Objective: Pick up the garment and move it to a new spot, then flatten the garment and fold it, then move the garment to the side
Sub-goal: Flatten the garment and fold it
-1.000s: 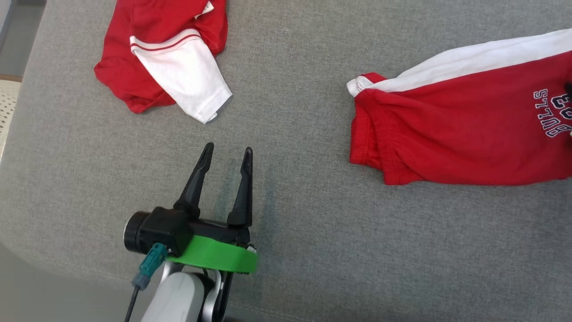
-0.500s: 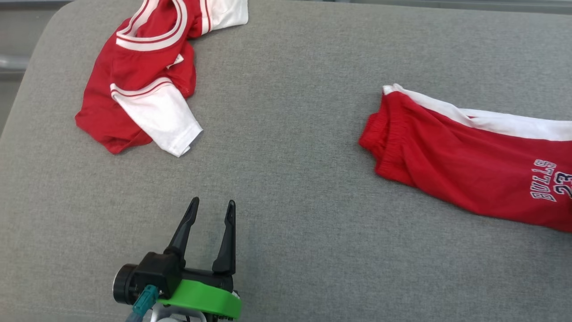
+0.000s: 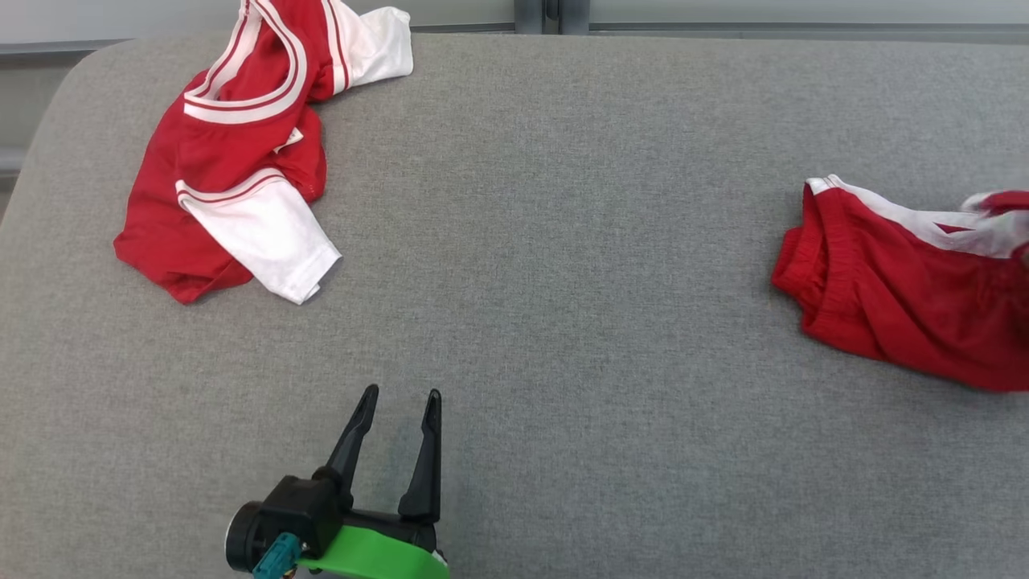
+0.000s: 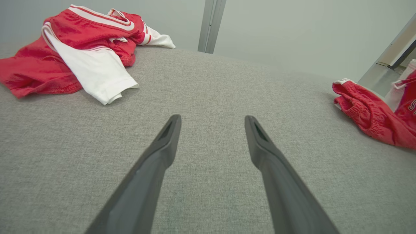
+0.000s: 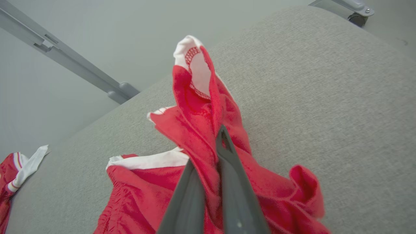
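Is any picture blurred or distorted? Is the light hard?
Head view: soft even light; the shorts smear at the right edge. Left wrist view: the wide angle bows the grey surface. Right wrist view: the right gripper looks soft near the lens.

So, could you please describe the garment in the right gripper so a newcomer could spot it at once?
On the grey padded surface, look to the robot's right edge: the red shorts lie bunched, a fold pinched in the right gripper. Unlike the red jersey at far left, they have an elastic waistband and no white sleeve.
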